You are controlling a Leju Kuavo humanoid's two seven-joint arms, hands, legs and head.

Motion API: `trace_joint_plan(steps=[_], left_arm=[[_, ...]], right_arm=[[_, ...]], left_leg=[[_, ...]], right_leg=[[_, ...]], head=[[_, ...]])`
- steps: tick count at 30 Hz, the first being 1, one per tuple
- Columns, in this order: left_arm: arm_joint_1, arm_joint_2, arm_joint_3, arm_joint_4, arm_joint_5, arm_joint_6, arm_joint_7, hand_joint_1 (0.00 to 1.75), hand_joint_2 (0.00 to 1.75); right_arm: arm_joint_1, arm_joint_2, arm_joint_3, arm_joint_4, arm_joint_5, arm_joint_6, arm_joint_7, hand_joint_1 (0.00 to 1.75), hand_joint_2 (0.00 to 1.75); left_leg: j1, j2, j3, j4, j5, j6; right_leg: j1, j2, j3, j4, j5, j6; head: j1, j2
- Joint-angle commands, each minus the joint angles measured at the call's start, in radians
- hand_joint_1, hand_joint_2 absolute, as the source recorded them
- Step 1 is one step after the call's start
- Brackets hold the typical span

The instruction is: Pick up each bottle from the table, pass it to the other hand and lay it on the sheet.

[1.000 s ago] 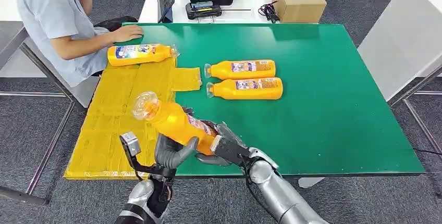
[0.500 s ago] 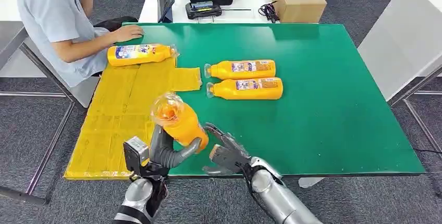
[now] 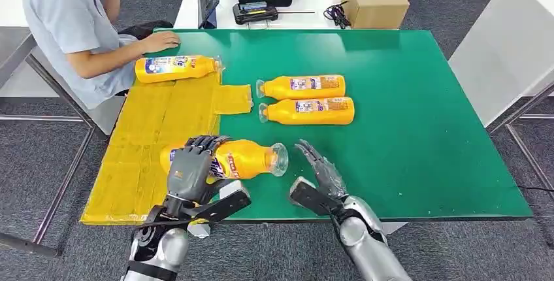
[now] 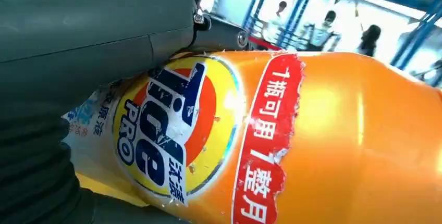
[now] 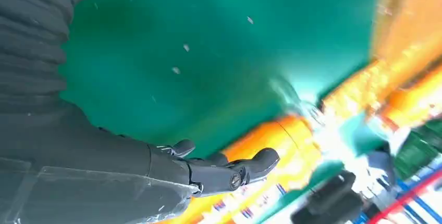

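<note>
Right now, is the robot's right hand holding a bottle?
No, the right hand is open with fingers spread above the green table, while the left hand grips the orange bottle.

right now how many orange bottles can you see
4. One in the left hand, the held bottle over the yellow sheet's edge; one on the sheet's far end; two side by side on the green table.

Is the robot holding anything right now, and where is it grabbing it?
Yes. Its left hand grips an orange plastic detergent bottle around the labelled lower body, away from the clear cap. Its right hand is open, holding nothing.
</note>
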Motion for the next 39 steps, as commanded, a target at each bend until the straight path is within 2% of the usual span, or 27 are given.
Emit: trace_joint_plan(steps=[1, 5, 10, 18, 19, 20, 21, 22, 23, 24, 25, 26, 27, 31, 39], left_arm=[[-0.207, 0.118, 0.047, 0.395, -0.114, -0.022, 0.096, 1.75, 1.75], [-0.249, 0.132, 0.061, 0.487, -0.136, -0.017, 0.114, 1.75, 1.75], [-0.259, 0.132, 0.072, 0.507, -0.151, -0.02, 0.136, 1.75, 1.75], [-0.334, 0.175, 0.148, 0.714, -0.197, 0.015, 0.164, 1.75, 1.75], [-0.339, 0.175, 0.152, 0.728, -0.207, 0.021, 0.166, 1.57, 1.75], [-0.341, 0.177, 0.149, 0.736, -0.223, 0.031, 0.171, 1.47, 1.75], [-0.342, 0.177, 0.145, 0.738, -0.23, 0.031, 0.173, 0.8, 1.75], [-0.345, 0.177, 0.144, 0.74, -0.24, 0.032, 0.182, 0.26, 1.75], [-0.347, 0.177, 0.139, 0.744, -0.254, 0.028, 0.189, 0.19, 1.75], [-0.349, 0.176, 0.137, 0.746, -0.26, 0.024, 0.192, 0.21, 1.75], [-0.35, 0.177, 0.135, 0.749, -0.264, 0.02, 0.193, 0.1, 1.75], [-0.352, 0.178, 0.128, 0.753, -0.284, 0.018, 0.205, 0.09, 1.75], [-0.353, 0.179, 0.122, 0.756, -0.285, 0.018, 0.207, 0.0, 1.75], [-0.359, 0.173, 0.121, 0.795, -0.268, -0.009, 0.152, 0.0, 1.75], [-0.357, 0.168, 0.117, 0.82, -0.25, -0.02, 0.117, 0.0, 1.75]], right_arm=[[-0.049, 0.025, -0.041, 0.036, -0.019, 0.016, -0.047, 0.0, 1.75], [-0.062, 0.029, -0.03, 0.053, -0.028, 0.02, -0.059, 0.0, 1.75], [-0.063, 0.028, -0.028, 0.048, -0.033, 0.021, -0.063, 0.0, 1.75], [-0.058, 0.021, -0.007, 0.016, -0.048, 0.031, -0.066, 0.0, 1.75], [-0.06, 0.02, -0.007, 0.022, -0.05, 0.032, -0.067, 0.0, 1.75], [-0.061, 0.02, -0.008, 0.027, -0.052, 0.032, -0.067, 0.0, 1.75], [-0.062, 0.021, -0.009, 0.031, -0.053, 0.033, -0.067, 0.0, 1.75], [-0.063, 0.022, -0.01, 0.035, -0.055, 0.033, -0.068, 0.0, 1.75], [-0.064, 0.023, -0.011, 0.04, -0.057, 0.034, -0.069, 0.0, 1.75], [-0.065, 0.024, -0.01, 0.044, -0.058, 0.034, -0.07, 0.0, 1.75], [-0.066, 0.024, -0.01, 0.047, -0.058, 0.035, -0.07, 0.0, 1.75], [-0.068, 0.025, -0.01, 0.055, -0.061, 0.036, -0.072, 0.0, 1.75], [-0.069, 0.025, -0.01, 0.059, -0.062, 0.036, -0.073, 0.0, 1.75], [-0.079, 0.024, -0.009, 0.085, -0.071, 0.036, -0.083, 0.0, 1.75], [-0.087, 0.021, -0.006, 0.103, -0.073, 0.036, -0.088, 0.0, 1.75]], left_leg=[[0.0, 0.001, 0.004, -0.002, 0.0, -0.002], [0.001, 0.001, 0.004, -0.001, 0.0, -0.002], [0.001, 0.001, 0.004, 0.0, -0.001, -0.002], [0.001, 0.002, 0.004, 0.0, -0.001, -0.003], [0.001, 0.002, 0.003, 0.0, -0.001, -0.002], [0.0, 0.001, 0.002, 0.0, 0.0, -0.002], [0.001, 0.002, 0.004, 0.0, -0.001, -0.003], [0.001, 0.002, 0.003, 0.0, -0.001, -0.002], [0.0, 0.002, 0.003, -0.001, 0.0, -0.001], [0.001, 0.003, 0.004, 0.0, -0.001, -0.002], [0.0, 0.002, 0.004, 0.0, -0.001, -0.002], [0.001, 0.002, 0.003, -0.001, 0.0, -0.001], [0.001, 0.002, 0.005, 0.0, -0.001, -0.002], [0.001, 0.003, 0.007, -0.001, 0.0, -0.002], [0.0, 0.002, 0.011, -0.001, 0.001, -0.003]], right_leg=[[0.0, 0.0, 0.003, -0.001, 0.0, -0.002], [0.001, 0.001, 0.003, 0.0, -0.001, -0.002], [0.001, 0.0, 0.003, 0.001, -0.001, -0.002], [0.001, 0.002, 0.003, 0.001, -0.001, -0.003], [0.001, 0.001, 0.003, 0.001, -0.001, -0.003], [0.0, 0.001, 0.001, 0.001, 0.0, -0.002], [0.001, 0.002, 0.003, 0.001, -0.001, -0.003], [0.001, 0.002, 0.003, 0.001, -0.001, -0.002], [0.0, 0.002, 0.002, 0.002, 0.0, -0.002], [0.001, 0.002, 0.004, 0.002, -0.001, -0.003], [0.0, 0.002, 0.003, 0.002, 0.0, -0.002], [0.0, 0.001, 0.003, 0.001, 0.0, -0.002], [0.001, 0.002, 0.004, 0.001, 0.0, -0.003], [0.001, 0.003, 0.006, 0.001, 0.0, -0.003], [0.0, 0.002, 0.01, 0.001, 0.0, -0.002]], head=[[0.0, 0.0], [0.0, 0.0], [0.0, 0.0], [0.0, 0.0], [0.0, 0.0], [0.0, 0.0], [0.0, 0.0], [0.0, 0.0], [0.0, 0.0], [0.0, 0.0], [0.0, 0.0], [0.0, 0.0], [0.0, 0.0], [0.0, 0.0], [0.0, 0.0]])
